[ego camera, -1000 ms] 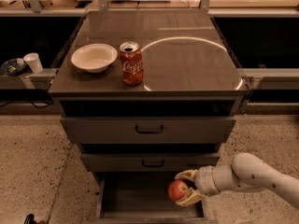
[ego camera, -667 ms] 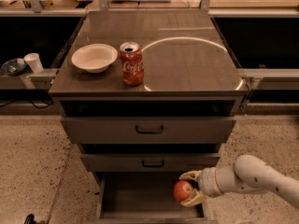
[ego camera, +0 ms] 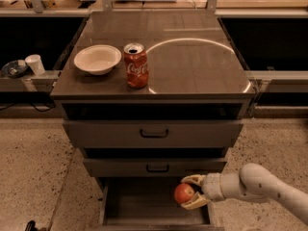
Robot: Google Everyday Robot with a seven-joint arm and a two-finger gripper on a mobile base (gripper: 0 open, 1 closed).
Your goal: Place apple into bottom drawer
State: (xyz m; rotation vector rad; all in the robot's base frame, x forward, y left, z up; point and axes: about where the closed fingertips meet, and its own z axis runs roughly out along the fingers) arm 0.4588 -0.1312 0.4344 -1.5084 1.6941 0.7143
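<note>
The apple (ego camera: 184, 193) is small, round and red-orange. It sits between the pale fingers of my gripper (ego camera: 188, 192), which is shut on it from the right. The white arm reaches in from the lower right. The apple hangs just above the right part of the bottom drawer (ego camera: 144, 203), which is pulled open and shows a flat dark floor. Whether the apple touches the floor I cannot tell.
Two wider drawers with dark bar handles (ego camera: 154, 134) are shut above it. On the cabinet top stand a red Coca-Cola can (ego camera: 136, 65) and a white bowl (ego camera: 97, 58). A white cup (ego camera: 34, 64) stands on a ledge at left. Speckled floor lies on both sides.
The gripper with the apple has shifted a little lower over the open bottom drawer. Nothing else has moved.
</note>
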